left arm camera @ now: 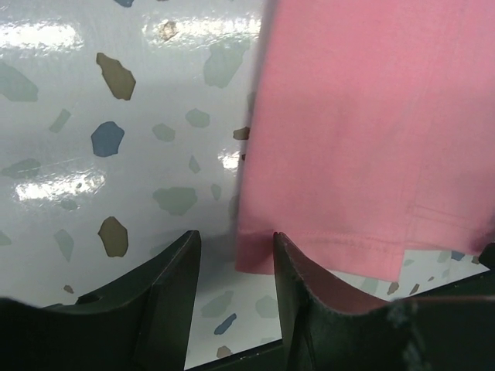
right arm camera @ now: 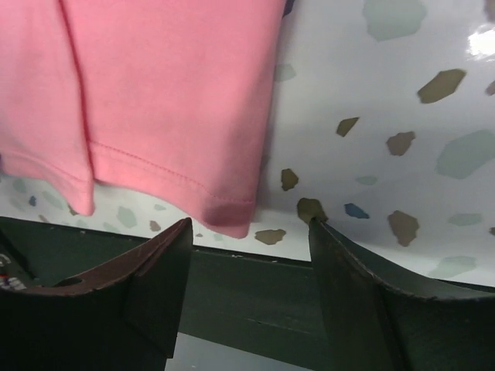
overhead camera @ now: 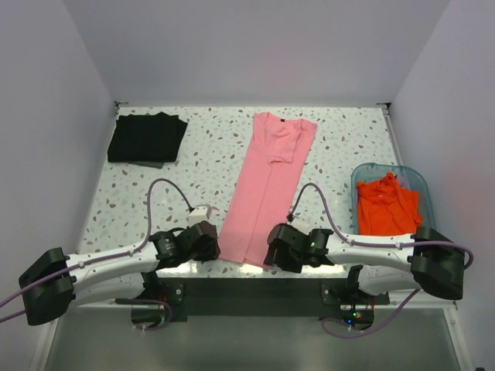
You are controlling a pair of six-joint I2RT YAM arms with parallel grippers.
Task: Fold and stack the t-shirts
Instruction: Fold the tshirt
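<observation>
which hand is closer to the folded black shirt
Left. The left hand is at the near left corner of the pink t-shirt, on the same side as the black t-shirt; the right hand is at its near right corner, farther off.

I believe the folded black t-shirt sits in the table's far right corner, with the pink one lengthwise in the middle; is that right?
Not quite: the top external view shows the black t-shirt in the far left corner. The pink t-shirt does lie lengthwise in the middle.
</observation>
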